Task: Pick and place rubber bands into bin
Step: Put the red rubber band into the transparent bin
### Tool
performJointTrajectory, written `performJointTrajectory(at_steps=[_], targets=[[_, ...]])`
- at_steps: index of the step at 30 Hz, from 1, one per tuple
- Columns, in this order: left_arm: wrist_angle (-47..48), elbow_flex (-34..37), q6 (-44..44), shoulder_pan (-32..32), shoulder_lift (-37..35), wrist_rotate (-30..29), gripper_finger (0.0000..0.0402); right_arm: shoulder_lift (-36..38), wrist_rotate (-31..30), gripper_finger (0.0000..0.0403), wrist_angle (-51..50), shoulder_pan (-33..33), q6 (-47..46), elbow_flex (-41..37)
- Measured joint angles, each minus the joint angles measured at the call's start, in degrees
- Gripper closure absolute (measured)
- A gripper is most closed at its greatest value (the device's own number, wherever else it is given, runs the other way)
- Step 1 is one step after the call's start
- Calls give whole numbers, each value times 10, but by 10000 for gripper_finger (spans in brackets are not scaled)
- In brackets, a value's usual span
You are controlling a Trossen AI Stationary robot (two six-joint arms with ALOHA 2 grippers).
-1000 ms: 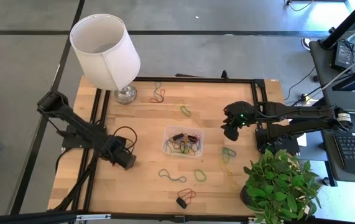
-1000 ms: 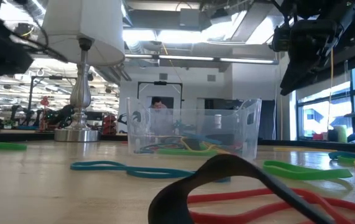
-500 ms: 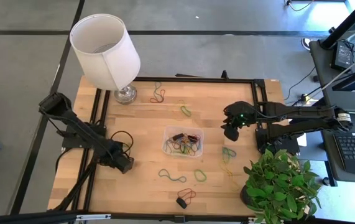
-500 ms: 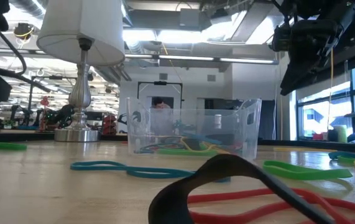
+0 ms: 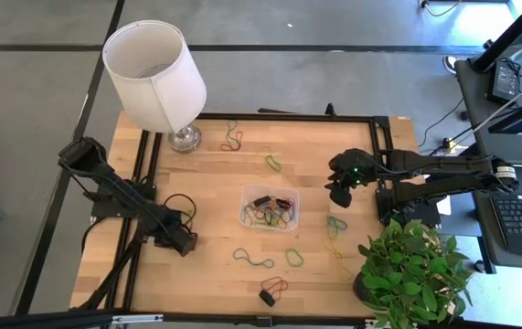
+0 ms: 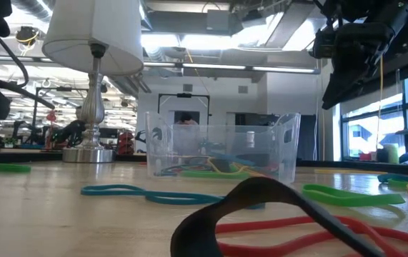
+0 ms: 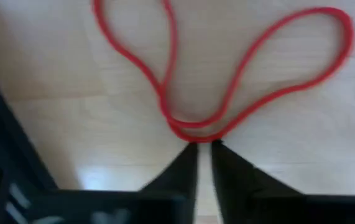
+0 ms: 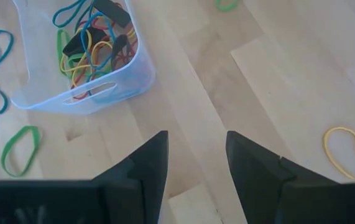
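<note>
While the left claw [image 7: 203,148] sits low at the tabletop's [image 5: 215,174] 8 o'clock edge, its tips are pinched nearly together on the near bend of a red rubber band [image 7: 227,74] lying flat on the wood. From above that band is hidden under the arm. At centre sits the bin [image 5: 270,208], holding a tangle of mixed bands, with loose rubber bands [image 5: 252,259] scattered at 6, 12 and 4 o'clock. At 3 o'clock of the bin, the right claw [image 8: 196,155] hovers released, fingers apart. No writing is readable anywhere.
</note>
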State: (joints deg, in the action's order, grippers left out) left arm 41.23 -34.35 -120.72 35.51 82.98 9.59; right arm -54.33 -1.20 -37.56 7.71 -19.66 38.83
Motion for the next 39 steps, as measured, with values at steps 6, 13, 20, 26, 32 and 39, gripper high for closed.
performJointTrajectory(at_steps=[6,13,20,26,32,39], targets=[[13,-5,-1,1,1,-2,400,0,0,238,0,0,4,0],[95,-49,9,-1,2,-41,400,0,0,238,0,0,4,0],[174,-123,28,-1,-3,-65,400,0,-1,238,0,0,4,0],[240,-174,77,-11,-4,-65,400,0,-1,238,1,0,3,0],[246,-175,93,-13,-4,-103,397,0,-1,238,6,0,4,0],[240,-155,67,-15,-4,-112,328,0,-1,238,23,0,5,0]])
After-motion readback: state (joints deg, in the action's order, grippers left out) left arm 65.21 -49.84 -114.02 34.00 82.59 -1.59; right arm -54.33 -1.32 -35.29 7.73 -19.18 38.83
